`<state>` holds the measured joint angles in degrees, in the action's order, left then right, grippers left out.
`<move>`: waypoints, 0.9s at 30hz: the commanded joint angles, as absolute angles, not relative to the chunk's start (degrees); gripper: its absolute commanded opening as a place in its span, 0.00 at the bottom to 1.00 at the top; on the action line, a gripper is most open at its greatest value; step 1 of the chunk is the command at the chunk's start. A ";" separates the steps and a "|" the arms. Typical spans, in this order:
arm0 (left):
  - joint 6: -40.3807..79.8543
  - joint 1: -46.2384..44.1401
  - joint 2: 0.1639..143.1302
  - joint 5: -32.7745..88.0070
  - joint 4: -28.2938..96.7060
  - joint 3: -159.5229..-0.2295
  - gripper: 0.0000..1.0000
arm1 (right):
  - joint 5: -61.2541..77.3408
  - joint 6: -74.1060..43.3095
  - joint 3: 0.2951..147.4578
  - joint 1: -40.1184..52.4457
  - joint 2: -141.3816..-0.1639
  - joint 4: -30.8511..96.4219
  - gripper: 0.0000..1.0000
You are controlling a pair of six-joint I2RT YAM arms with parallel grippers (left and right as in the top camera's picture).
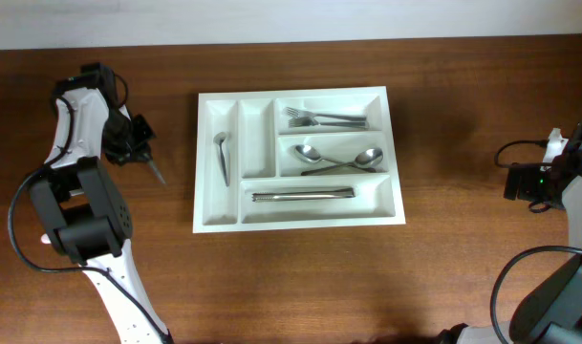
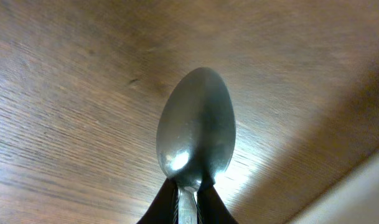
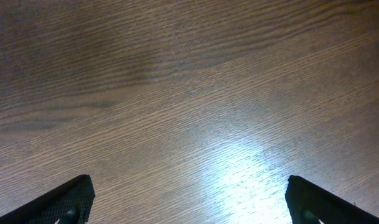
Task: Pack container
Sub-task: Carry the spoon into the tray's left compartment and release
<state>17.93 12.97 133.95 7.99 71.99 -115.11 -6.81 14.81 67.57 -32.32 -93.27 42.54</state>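
1. The container (image 1: 256, 139) sits mid-worktop, nearer the far edge. Forks (image 1: 324, 119), stowed spoons (image 1: 343, 158) and a knife (image 1: 303, 195) lie in its compartments.
2. The left pincer (image 2: 188, 200), near the worktop's left edge, is clenched on a loose spoon (image 2: 196, 127) at its neck.
3. The right pincer (image 3: 189, 196) is released and empty, by the right edge.
4. Judged step: spoon in grasp, transfer pending. Next move: clear the container's wall, then release over a spoon compartment.

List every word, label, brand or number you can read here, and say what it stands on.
None can be read. The white container, the cutlery in it, the spoon held in the left gripper and the wooden table show no legible text.
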 commanded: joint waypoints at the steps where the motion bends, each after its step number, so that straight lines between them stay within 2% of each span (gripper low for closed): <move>1: 14.59 12.05 134.30 11.18 74.02 -119.37 0.02 | -7.31 14.11 67.40 -32.32 -93.17 42.41 0.99; 9: 10.76 6.09 134.23 11.20 79.85 -126.34 0.02 | -7.31 14.11 67.40 -32.32 -93.17 42.41 0.99; 21: 10.11 -3.64 134.23 11.11 81.34 -126.54 0.02 | -7.31 14.13 67.40 -32.32 -93.17 42.41 0.99; 27: 10.13 -4.12 134.23 10.50 81.60 -126.54 0.08 | -7.31 14.11 67.40 -32.32 -93.17 42.41 0.99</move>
